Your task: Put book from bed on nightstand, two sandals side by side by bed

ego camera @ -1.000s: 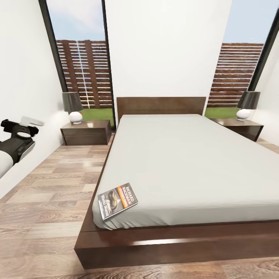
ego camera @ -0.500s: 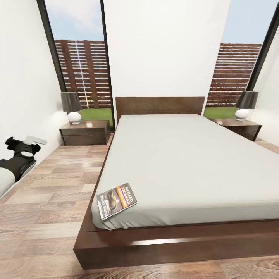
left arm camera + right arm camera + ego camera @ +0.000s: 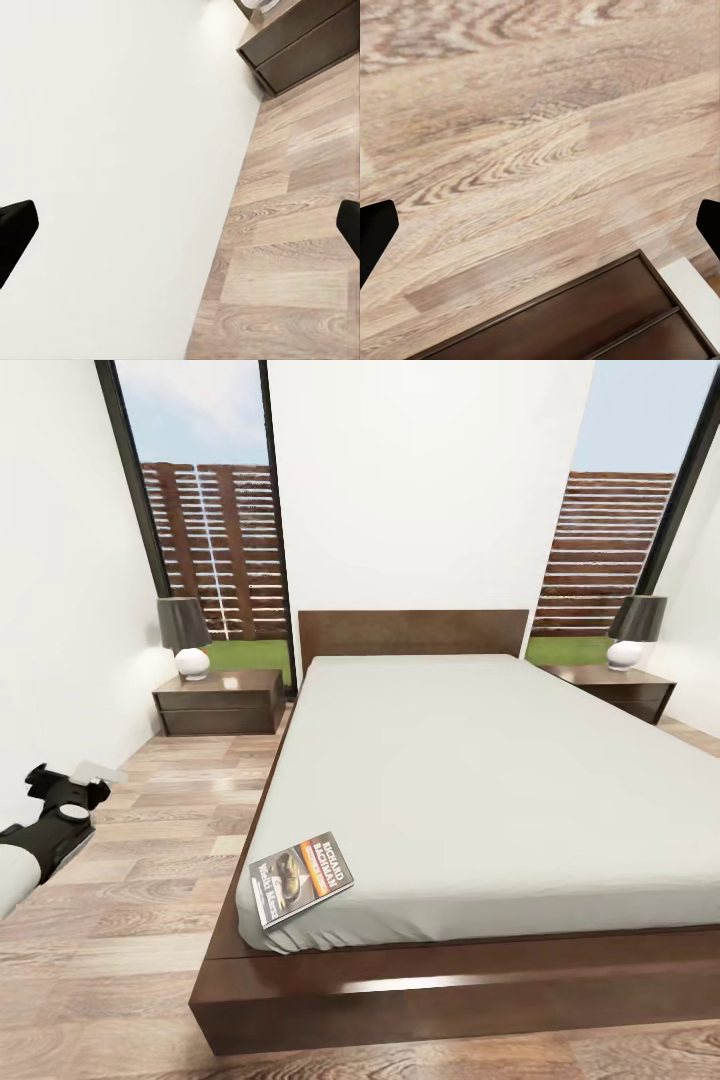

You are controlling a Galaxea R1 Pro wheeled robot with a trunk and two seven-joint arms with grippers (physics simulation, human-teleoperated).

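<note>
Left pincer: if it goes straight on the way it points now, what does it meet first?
Probably the white wall or the wood floor at its foot; the left pincer aims near that seam, nothing between.

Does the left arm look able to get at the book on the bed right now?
Probably yes. The book lies bare on the bed's near left corner, nothing between it and the open left gripper over the floor.

book (image 3: 300,879) on bed (image 3: 480,780) near-left corner | nightstands flank headboard
</note>
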